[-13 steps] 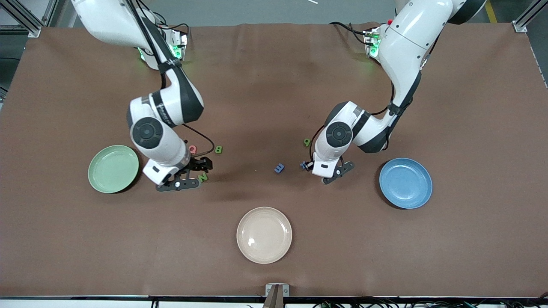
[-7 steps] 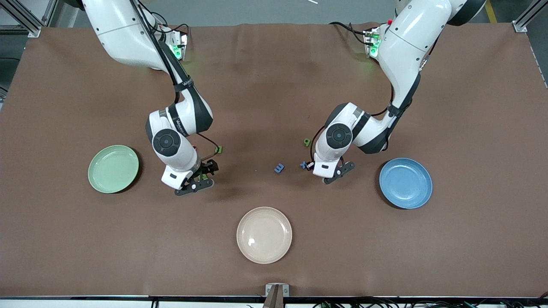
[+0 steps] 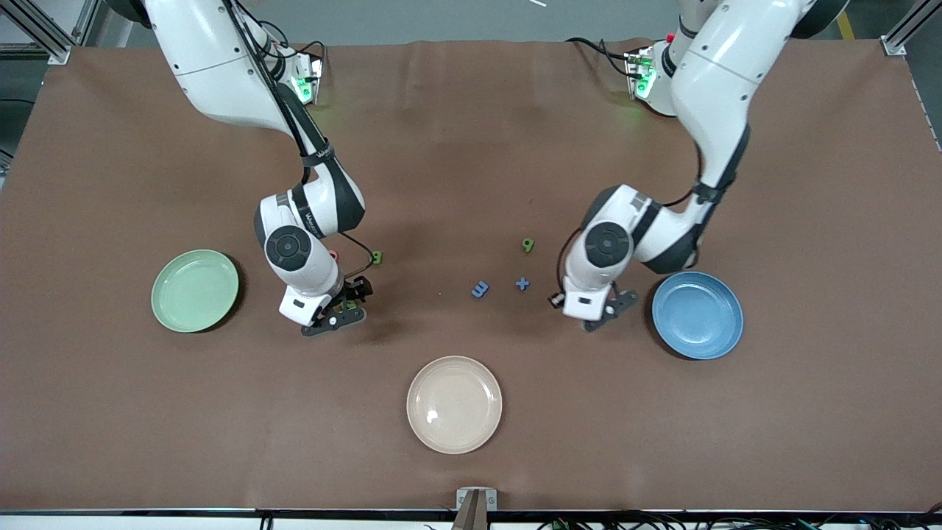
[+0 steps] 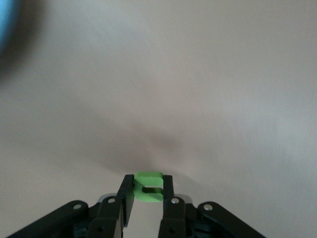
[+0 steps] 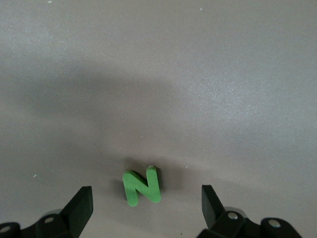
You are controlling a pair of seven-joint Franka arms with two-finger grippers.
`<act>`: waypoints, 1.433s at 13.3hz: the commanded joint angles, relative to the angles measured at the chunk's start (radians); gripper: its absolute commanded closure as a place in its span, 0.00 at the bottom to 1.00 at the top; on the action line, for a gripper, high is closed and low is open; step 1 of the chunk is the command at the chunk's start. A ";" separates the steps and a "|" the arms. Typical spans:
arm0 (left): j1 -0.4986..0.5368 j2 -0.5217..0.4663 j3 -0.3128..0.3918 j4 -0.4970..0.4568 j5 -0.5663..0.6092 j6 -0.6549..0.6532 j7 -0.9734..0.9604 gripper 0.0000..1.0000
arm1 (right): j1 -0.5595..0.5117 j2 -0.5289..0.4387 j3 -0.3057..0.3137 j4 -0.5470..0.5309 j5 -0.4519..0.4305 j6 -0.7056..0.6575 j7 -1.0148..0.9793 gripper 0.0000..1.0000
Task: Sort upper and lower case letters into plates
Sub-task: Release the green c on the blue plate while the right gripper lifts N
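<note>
Left gripper [image 4: 147, 191] is pinching a small green letter [image 4: 148, 186] between its fingers, hanging over the table [image 3: 471, 147] just beside the blue plate [image 3: 697, 315]. Right gripper [image 5: 146, 208] is sitting wide open around the green N [image 5: 142, 186], touching nothing. The N is lying between the green plate [image 3: 194, 290] and the blue plate, nearer the green one.

Plates: pale green [image 3: 194, 290], blue [image 3: 697, 314], cream-beige [image 3: 454, 404]. Counter [image 3: 471, 442] brown. Letter N [image 5: 142, 186] green; held letter [image 4: 148, 187] bright green.
</note>
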 commanded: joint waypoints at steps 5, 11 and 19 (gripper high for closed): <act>0.268 -0.078 -0.015 -0.012 0.021 -0.096 0.098 0.99 | -0.010 0.022 0.008 -0.014 0.004 0.020 -0.013 0.25; 0.353 -0.109 -0.010 -0.125 0.024 -0.096 0.086 0.47 | -0.010 0.028 0.013 -0.012 0.004 0.023 -0.013 0.58; 0.313 -0.135 -0.160 -0.118 0.019 -0.104 -0.096 0.00 | -0.010 -0.013 0.010 -0.017 0.004 -0.023 -0.014 0.82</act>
